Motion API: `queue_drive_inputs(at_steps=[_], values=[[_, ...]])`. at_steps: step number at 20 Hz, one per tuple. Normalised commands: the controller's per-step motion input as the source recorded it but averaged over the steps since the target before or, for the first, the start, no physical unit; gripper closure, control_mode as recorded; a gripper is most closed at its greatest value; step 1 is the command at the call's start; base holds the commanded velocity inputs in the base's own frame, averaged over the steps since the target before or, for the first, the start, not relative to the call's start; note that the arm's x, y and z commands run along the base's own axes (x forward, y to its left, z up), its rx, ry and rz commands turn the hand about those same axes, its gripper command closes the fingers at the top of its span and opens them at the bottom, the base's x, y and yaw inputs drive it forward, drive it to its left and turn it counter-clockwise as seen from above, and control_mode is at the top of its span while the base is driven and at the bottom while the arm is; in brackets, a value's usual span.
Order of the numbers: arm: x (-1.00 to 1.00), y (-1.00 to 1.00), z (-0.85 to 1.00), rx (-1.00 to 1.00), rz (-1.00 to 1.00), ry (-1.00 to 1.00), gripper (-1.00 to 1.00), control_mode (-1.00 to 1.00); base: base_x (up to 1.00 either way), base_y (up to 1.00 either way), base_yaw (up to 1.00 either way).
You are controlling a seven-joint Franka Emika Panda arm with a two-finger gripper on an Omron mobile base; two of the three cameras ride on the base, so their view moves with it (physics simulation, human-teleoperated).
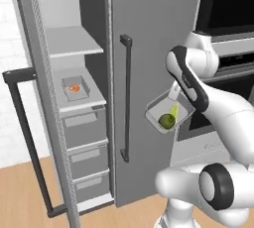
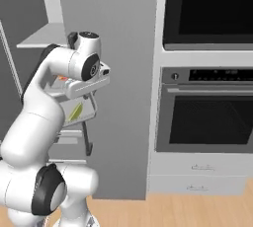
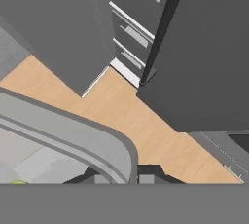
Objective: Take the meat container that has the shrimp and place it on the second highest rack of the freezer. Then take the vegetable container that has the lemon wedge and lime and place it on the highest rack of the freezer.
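My fingers (image 1: 174, 92) are clenched on the rim of the vegetable container (image 1: 167, 114), lime (image 1: 167, 120) and lemon wedge (image 1: 174, 109) inside. It hangs before the closed door; the freezer's (image 1: 74, 98) highest rack (image 1: 73, 42) lies up and left, above the meat container (image 1: 75, 87).

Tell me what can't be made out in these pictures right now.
- Tool tips: left base view, the arm covers them.
- Lime and lemon wedge: hand view, cut off by the bottom edge.
- Fruit tray: right base view, mostly behind the arm.
- Shrimp: left base view, too small for detail.
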Motion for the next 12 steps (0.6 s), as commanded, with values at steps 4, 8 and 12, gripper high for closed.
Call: queue_drive_inputs(at_steps=[4,8,12], values=[[0.0,0.0,0.0,0.0,0.0,0.0,1.0,1.0,0.0,0.1,0.59],[0.0,0.0,0.0,0.0,0.0,0.0,1.0,1.0,0.0,0.03,0.55],[0.0,0.0,0.0,0.0,0.0,0.0,1.0,1.0,0.09,0.01,0.02]])
